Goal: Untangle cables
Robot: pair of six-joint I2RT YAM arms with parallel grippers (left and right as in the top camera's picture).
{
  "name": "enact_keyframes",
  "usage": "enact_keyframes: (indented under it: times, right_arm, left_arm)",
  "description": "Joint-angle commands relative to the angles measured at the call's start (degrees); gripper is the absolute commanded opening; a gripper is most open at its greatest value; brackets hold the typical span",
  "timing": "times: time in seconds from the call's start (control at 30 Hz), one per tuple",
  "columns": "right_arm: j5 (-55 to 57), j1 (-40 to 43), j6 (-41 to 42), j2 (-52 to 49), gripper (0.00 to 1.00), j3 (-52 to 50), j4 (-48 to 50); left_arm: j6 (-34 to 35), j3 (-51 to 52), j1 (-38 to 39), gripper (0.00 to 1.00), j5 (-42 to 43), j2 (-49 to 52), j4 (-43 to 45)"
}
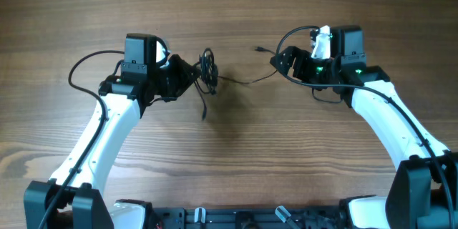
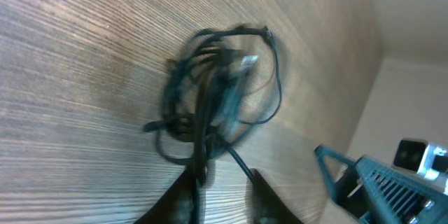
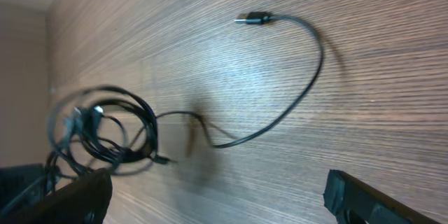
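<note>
A tangle of black cables (image 1: 208, 68) hangs in a loop from my left gripper (image 1: 192, 77), which is shut on strands at its lower edge. In the left wrist view the tangle (image 2: 217, 84) is blurred, just past my fingertips (image 2: 224, 199). One thin black cable (image 1: 250, 82) runs right from the tangle across the table and curves up to a loose plug (image 1: 256, 48). The right wrist view shows the tangle (image 3: 105, 133), this cable (image 3: 301, 91) and its plug (image 3: 253, 18). My right gripper (image 1: 280, 61) is open wide and empty (image 3: 220, 206), just right of the cable's curve.
The wooden table (image 1: 229, 164) carries nothing else. My right arm shows at the lower right of the left wrist view (image 2: 392, 182). A wall edge lies beyond the table's far side (image 2: 413, 14).
</note>
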State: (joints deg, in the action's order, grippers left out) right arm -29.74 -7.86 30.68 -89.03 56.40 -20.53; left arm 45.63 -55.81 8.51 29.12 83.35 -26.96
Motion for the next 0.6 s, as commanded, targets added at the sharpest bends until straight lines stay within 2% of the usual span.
enact_keyframes:
  times: [0.0, 0.03, 0.17, 0.3, 0.37, 0.4, 0.47, 0.57]
  right_arm:
    - [2.6, 0.0, -1.0, 0.0, 1.0, 0.2, -1.2]
    - [2.8, 0.0, -1.4, 0.0, 1.0, 0.2, -1.7]
    - [2.8, 0.0, -2.2, 0.0, 1.0, 0.2, -1.8]
    - [3.0, 0.0, -2.2, 0.0, 1.0, 0.2, -1.6]
    - [3.2, 0.0, -2.2, 0.0, 1.0, 0.2, -1.5]
    - [3.2, 0.0, -2.2, 0.0, 1.0, 0.2, -1.4]
    - [4.4, 0.0, -2.1, 0.0, 1.0, 0.2, -0.9]
    - [5.4, 0.0, -2.0, 0.0, 1.0, 0.2, -1.0]
  left_arm:
    - [-5.0, 0.0, -0.1, 1.0, -5.9, -0.9, -4.5]
    - [-4.0, 0.0, -0.1, 1.0, -9.2, -0.9, -6.4]
    - [9.8, 0.0, -0.1, 1.0, -25.3, -0.9, -15.3]
    - [9.4, 0.0, -0.1, 1.0, -26.9, -0.9, -15.3]
    - [0.1, 0.0, 0.3, 0.74, -23.9, -0.9, -11.9]
    - [-1.2, 0.0, 0.6, 0.68, -21.9, -0.9, -10.9]
    - [-1.1, 0.0, 1.6, 0.71, -18.8, -0.8, -9.2]
    - [5.1, 0.0, 4.6, 0.72, -21.5, 0.1, -8.7]
